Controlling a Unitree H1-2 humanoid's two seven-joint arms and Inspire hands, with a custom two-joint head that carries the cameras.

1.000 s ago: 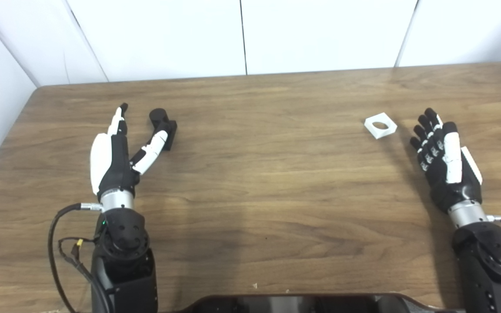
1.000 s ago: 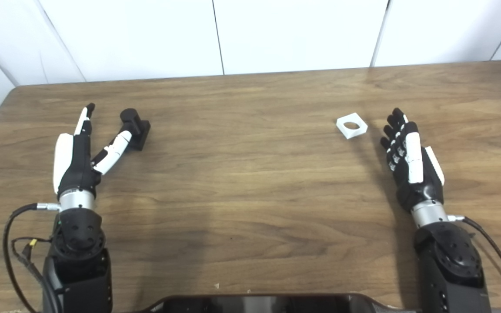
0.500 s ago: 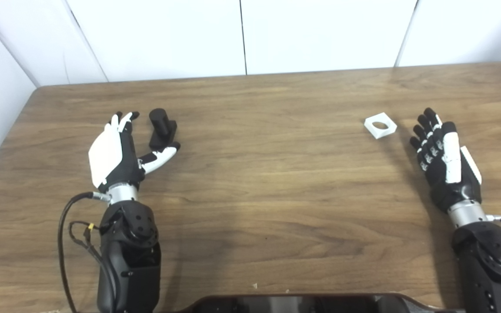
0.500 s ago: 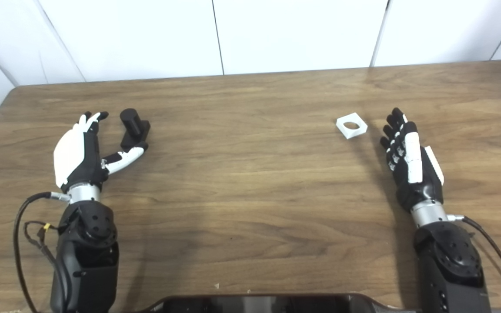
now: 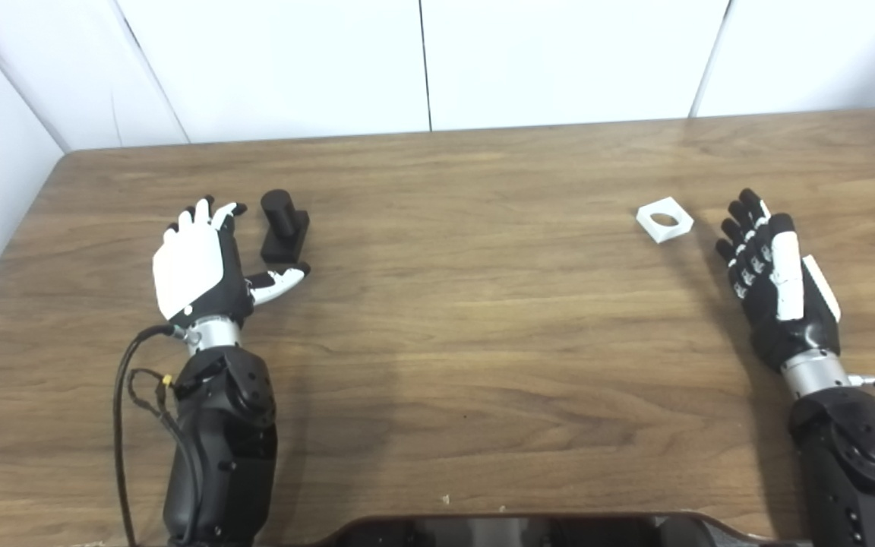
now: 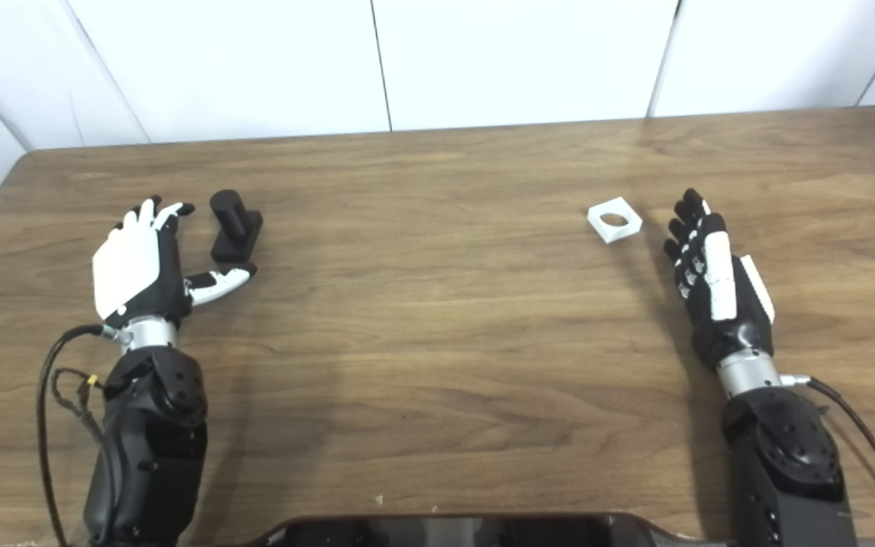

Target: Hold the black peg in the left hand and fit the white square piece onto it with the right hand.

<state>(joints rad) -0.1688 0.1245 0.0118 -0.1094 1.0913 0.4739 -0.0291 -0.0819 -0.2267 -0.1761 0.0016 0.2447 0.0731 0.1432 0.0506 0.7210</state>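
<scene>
Left, a round black plastic peg on a square base (image 5: 283,228) stands beside the spread, empty left hand (image 5: 198,266); far right, a flat white square piece with a round hole (image 5: 664,219) lies near the right hand (image 5: 773,281), fingers apart, on the grained wooden table (image 5: 468,319).

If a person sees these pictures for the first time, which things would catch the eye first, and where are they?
Probably the two robot hands on the wooden table: the left robot hand, open, its white back toward the camera, and the right robot hand, open, near the right edge. Next, the black peg standing just right of the left robot hand, and the white square piece with a round hole, lying left of the right robot hand's fingertips.
</scene>
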